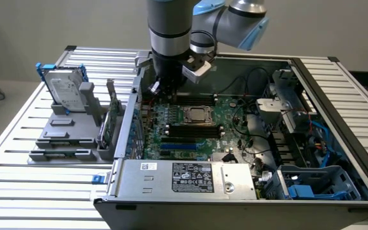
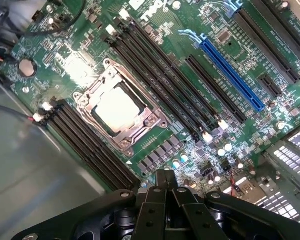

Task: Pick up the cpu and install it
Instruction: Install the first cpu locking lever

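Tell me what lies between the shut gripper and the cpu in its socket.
In the wrist view, bare green board with small capacitors and chips lies between the gripper and the cpu; its jaws hold nothing.

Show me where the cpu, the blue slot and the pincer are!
cpu [image 2: 116, 107]: wrist view, middle of its shiny metal top.
blue slot [image 2: 230, 75]: wrist view, middle of the long blue strip.
pincer [image 2: 166, 186]: wrist view, tips of its shut fingers.
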Robot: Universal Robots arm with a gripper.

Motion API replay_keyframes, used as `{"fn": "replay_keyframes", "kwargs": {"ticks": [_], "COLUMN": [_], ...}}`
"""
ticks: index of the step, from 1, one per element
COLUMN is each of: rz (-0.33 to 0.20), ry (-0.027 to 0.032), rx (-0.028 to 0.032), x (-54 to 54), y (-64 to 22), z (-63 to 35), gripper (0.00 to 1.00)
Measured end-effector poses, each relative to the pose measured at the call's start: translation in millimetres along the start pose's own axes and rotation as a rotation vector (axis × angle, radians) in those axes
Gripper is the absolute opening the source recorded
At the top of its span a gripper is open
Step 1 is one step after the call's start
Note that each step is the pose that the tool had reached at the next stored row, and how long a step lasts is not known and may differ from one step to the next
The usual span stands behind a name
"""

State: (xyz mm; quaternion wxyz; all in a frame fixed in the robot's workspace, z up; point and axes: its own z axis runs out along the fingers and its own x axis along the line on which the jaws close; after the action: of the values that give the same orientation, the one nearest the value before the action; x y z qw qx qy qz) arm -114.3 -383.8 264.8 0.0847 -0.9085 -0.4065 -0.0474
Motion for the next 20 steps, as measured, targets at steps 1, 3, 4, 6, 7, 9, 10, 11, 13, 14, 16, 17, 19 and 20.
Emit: {"fn": "replay_keyframes", "kwargs": {"ticks": [1, 3, 4, 6, 7, 9, 10, 11, 13, 14, 16, 17, 19, 20], "rz": [-0.014, -0.043, -0.058, -0.086, -0.100, -0.125, -0.134, -0.143, -0.159, -0.166, -0.184, -0.194, -0.220, -0.235], "ry": [-0.0019, -0.0053, -0.0075, -0.0111, -0.0126, -0.0157, -0.0171, -0.0185, -0.0213, -0.0231, -0.0276, -0.0308, -0.0384, -0.0425], "rx": [0.0022, 0.0065, 0.0087, 0.0130, 0.0151, 0.0189, 0.0202, 0.0213, 0.0230, 0.0235, 0.0244, 0.0246, 0.0251, 0.0258], "x": [0.1, 0.1, 0.2, 0.2, 0.2, 0.2, 0.3, 0.6, 1.5, 1.9, 2.3, 2.2, 2.1, 2.0], "y": [0.0, -0.1, -0.1, -0.2, -0.2, -0.2, -0.1, 0.2, 1.1, 1.6, 2.2, 2.3, 2.5, 2.6], "z": [-0.4, -1.0, -1.3, -1.7, -1.8, -1.8, -1.9, -1.9, -1.9, -1.8, -1.3, -0.8, 0.5, 1.1], "gripper": [0.11, 0.11, 0.11, 0.11, 0.11, 0.11, 0.11, 0.11, 0.11, 0.11, 0.11, 0.11, 0.11, 0.11]}}
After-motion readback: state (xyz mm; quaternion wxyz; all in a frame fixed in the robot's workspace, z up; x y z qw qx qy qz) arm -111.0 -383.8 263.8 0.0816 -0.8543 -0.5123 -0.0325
